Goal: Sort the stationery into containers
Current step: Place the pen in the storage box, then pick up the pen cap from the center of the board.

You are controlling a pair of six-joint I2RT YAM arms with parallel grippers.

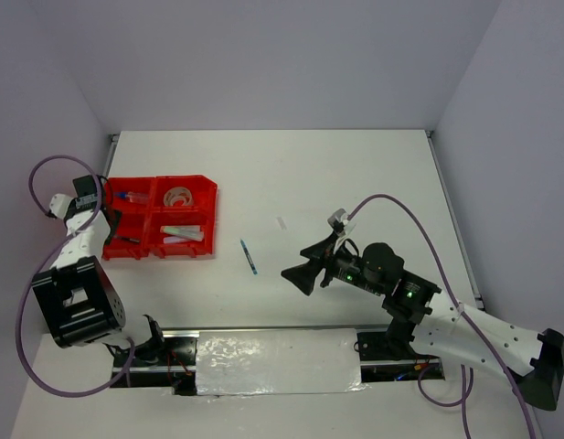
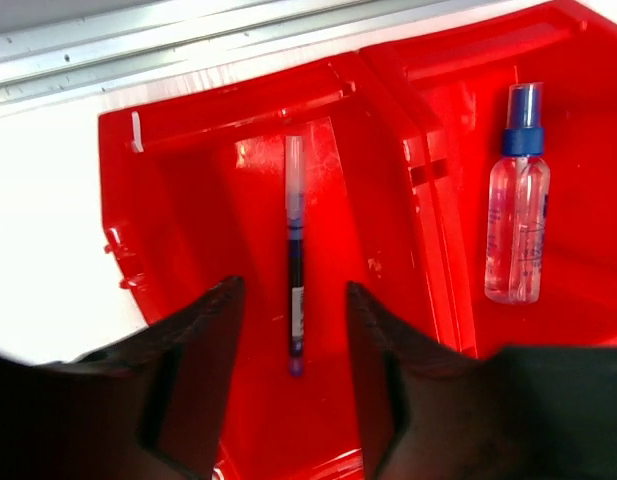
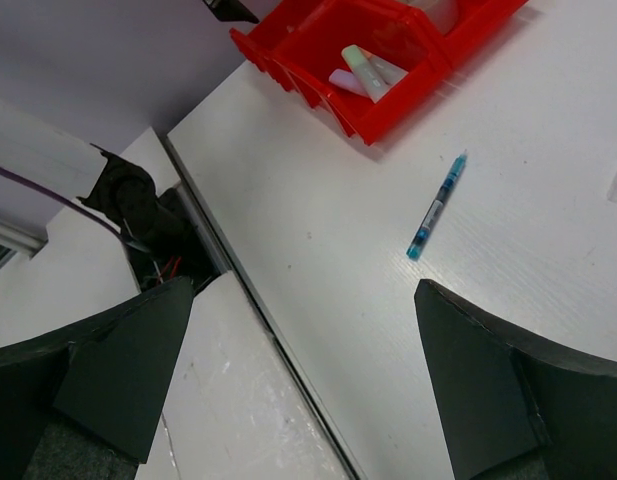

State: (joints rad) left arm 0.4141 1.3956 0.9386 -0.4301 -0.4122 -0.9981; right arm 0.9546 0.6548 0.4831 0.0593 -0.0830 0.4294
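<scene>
The red tray (image 1: 210, 196) sits at the left of the table. Its compartments hold a tape roll (image 1: 179, 195), pastel markers and erasers (image 1: 185, 234), a clear spray bottle (image 1: 132, 195) and a dark blue pen (image 2: 295, 270). My left gripper (image 1: 112, 225) hovers open over the pen's compartment, and the pen lies loose on the floor between its fingers (image 2: 210, 330). A thin blue pen (image 1: 250, 257) lies on the table right of the tray. My right gripper (image 1: 296, 276) is open and empty, above the table right of that pen (image 3: 436, 207).
A small clear scrap (image 1: 282, 222) lies on the table right of the tray. A metal rail (image 2: 188, 40) runs past the tray's far side in the left wrist view. The table's near edge with a gap and cables (image 3: 153, 235) lies below the right gripper.
</scene>
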